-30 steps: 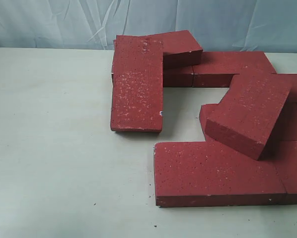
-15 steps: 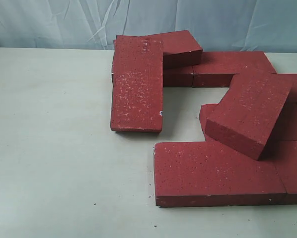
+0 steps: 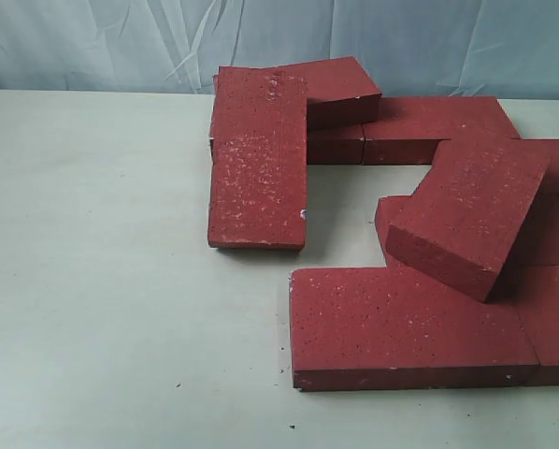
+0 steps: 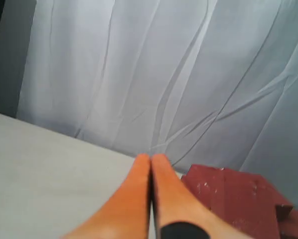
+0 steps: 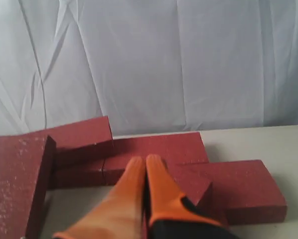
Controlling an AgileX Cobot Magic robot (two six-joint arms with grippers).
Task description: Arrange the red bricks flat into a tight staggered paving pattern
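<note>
Several dark-red speckled bricks lie jumbled on the pale table. One long brick leans with its far end on a back brick. A tilted brick rests on others at the right. A flat brick lies at the front. More flat bricks run along the back. No gripper shows in the exterior view. In the left wrist view my left gripper is shut on nothing, raised beside a brick. My right gripper is shut on nothing, above the back bricks.
A pale blue-white curtain hangs right behind the table. The table's left half is bare pale surface. A gap of bare table sits among the bricks.
</note>
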